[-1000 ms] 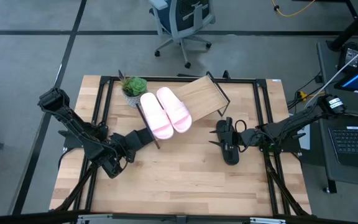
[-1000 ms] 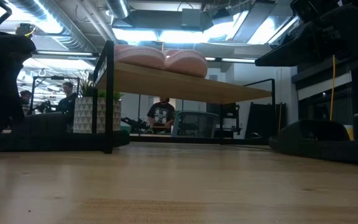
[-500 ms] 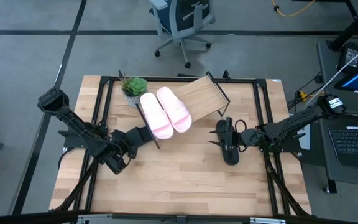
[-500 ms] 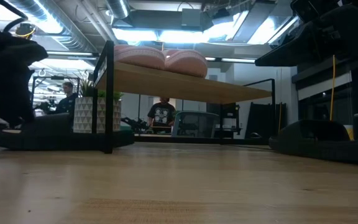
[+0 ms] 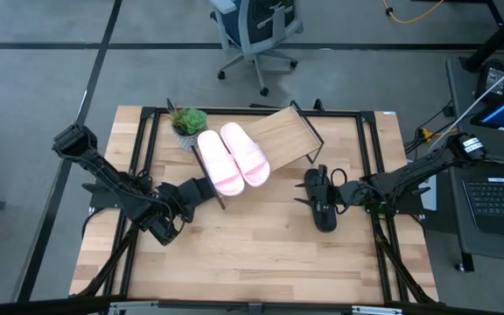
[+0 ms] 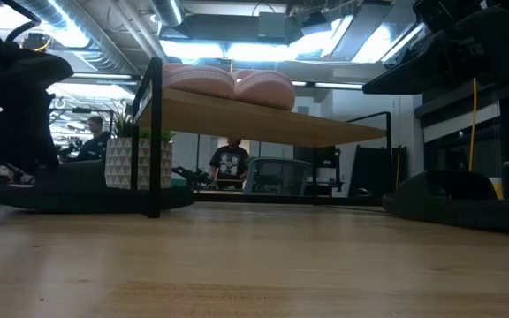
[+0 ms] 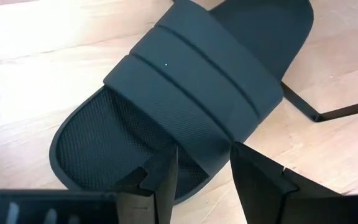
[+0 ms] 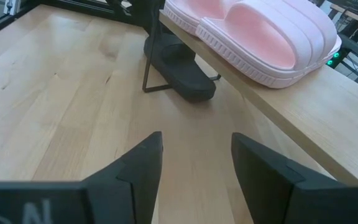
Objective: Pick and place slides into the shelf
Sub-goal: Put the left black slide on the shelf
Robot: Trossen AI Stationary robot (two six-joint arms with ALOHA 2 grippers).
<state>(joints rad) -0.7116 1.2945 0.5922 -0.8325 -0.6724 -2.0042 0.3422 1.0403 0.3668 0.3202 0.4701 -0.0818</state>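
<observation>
Two pale pink slides (image 5: pixel 233 160) lie side by side on the left end of the shelf (image 5: pixel 291 136), a slanted wood board on a black wire frame. A black slide (image 7: pixel 185 93) lies on the table with its far end beside the shelf's front left leg. My left gripper (image 7: pixel 201 158) is at its near end, part open around its edge. A second black slide (image 5: pixel 324 214) lies on the table to the right of the shelf. My right gripper (image 8: pixel 194 140) hovers over it, open, pointing toward the shelf with nothing between its fingers. My left gripper is part open around the black slide at the strap's near edge (image 7: pixel 207 158), at one long side of the slide. One finger (image 7: pixel 160 180) is inside over the footbed and the other (image 7: pixel 257 180) outside the side wall. The fingers slant down from the table's left. The slide lies on the table.
A small potted plant (image 5: pixel 188 122) stands at the shelf's far left corner. The right half of the shelf board (image 8: pixel 303 118) is bare. A black metal frame (image 5: pixel 143 157) runs round the table's edges. People (image 6: pixel 230 163) show in the room beyond.
My left arm has swung a little toward the table's right, and the black slide has slid slightly along the table with it. Over the last half second it has kept still.
</observation>
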